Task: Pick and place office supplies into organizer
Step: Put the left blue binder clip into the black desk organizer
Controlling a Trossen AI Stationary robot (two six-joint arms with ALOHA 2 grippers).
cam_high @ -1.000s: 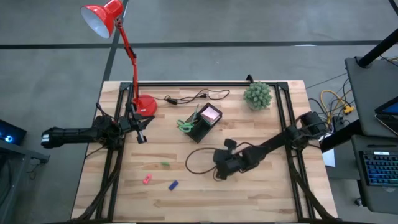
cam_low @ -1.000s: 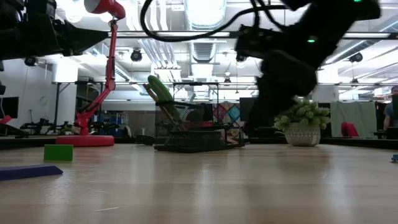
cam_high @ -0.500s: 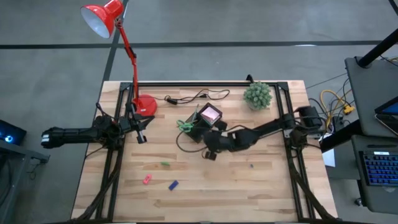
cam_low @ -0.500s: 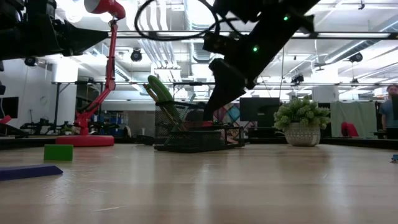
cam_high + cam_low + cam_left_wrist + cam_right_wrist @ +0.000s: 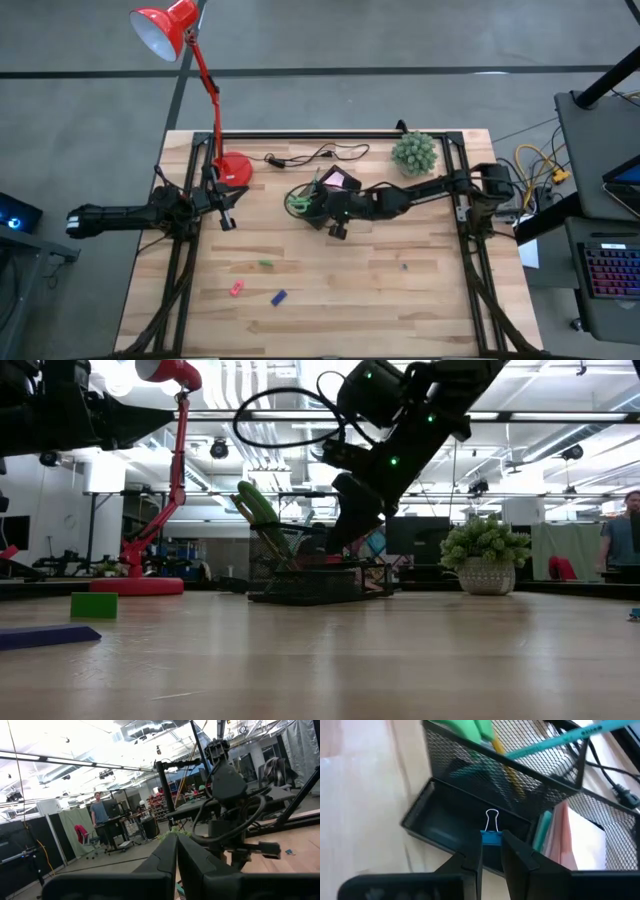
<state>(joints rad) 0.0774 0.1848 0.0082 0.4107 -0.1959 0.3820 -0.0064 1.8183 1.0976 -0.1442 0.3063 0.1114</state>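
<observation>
1. Right tool [image 5: 491,851]: clamped on a blue binder clip [image 5: 491,837], wire loop pointing away from the fingers, above the organizer [image 5: 470,827] low front compartment.
2. Teal pen [image 5: 555,741]: leaning diagonally in the tall mesh compartment.
3. Left tool [image 5: 176,851]: clenched, empty, at the tabletop [image 5: 400,300] left edge.

1. We record two arms of matte black jointed segments, left arm [image 5: 130,215] and right arm [image 5: 420,192].
2. We note a black cable looping off the right arm's forearm, plainest in the low view.
3. We count small green indicator lights on the right arm's housing in the low view.
4. We list the right gripper [image 5: 491,851] with two flat, dark, tapering fingers.
5. We list the left gripper [image 5: 177,865] likewise dark, with broad angular fingers.
</observation>
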